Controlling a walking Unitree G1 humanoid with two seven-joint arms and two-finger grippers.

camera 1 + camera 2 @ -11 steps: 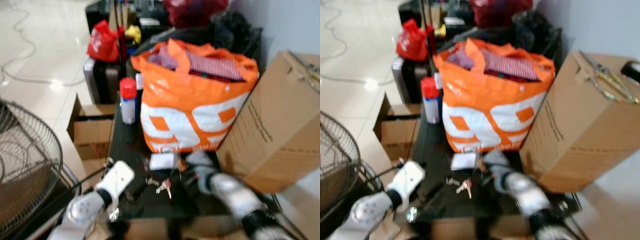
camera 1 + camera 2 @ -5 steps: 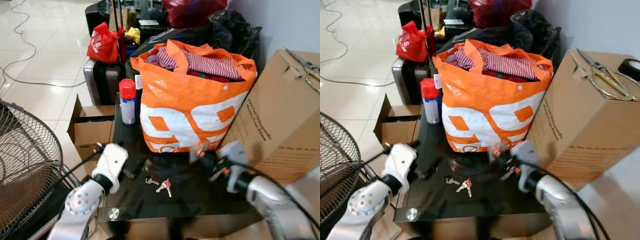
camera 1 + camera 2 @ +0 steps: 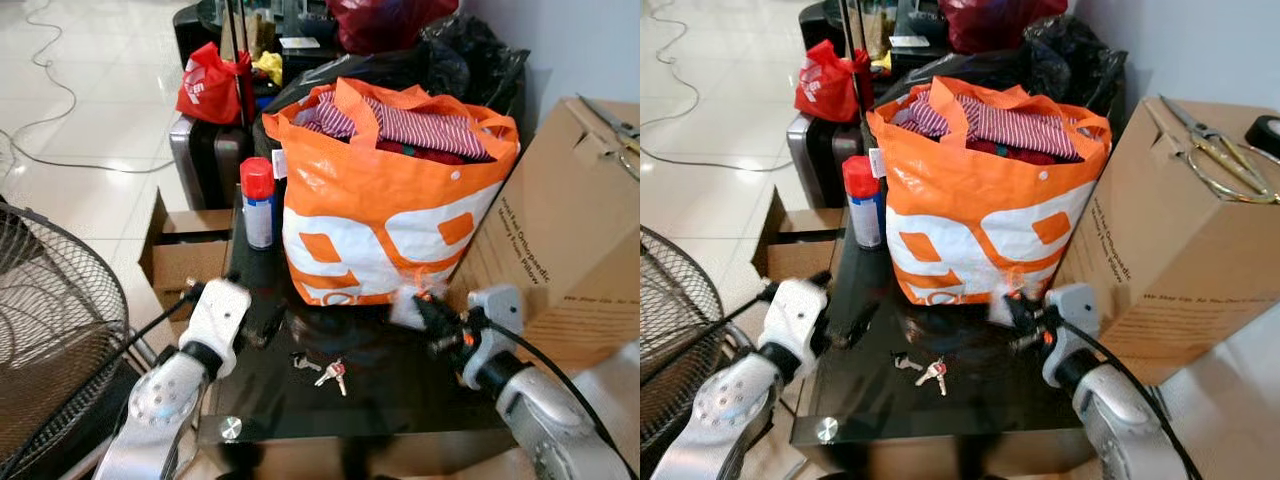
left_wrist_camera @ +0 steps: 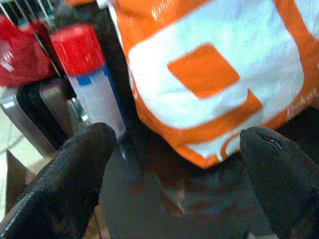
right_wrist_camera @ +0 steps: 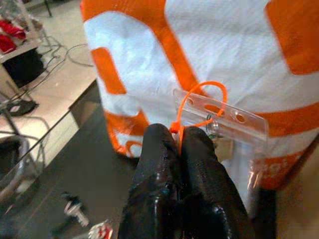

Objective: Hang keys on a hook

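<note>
Keys: we see the keys (image 3: 331, 372) lying on the black glass bench (image 3: 400, 400), at the near middle, apart from both end effectors.
Left end effector: the left end effector (image 4: 174, 164) is spread wide (its fingers (image 4: 75, 174) empty), at 9 o'clock from the keys.
Right end effector: the right end effector (image 5: 180, 149), at 3 o'clock, is pressed together on an orange loop (image 5: 199, 102) carrying a clear plastic tag (image 5: 219, 112).
Beyond: at 12 o'clock we find the orange bag (image 3: 385, 200) and spray can (image 3: 257, 203).

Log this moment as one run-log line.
right gripper: shut on orange loop of clear tag | left gripper: open, near bag | keys: on table
</note>
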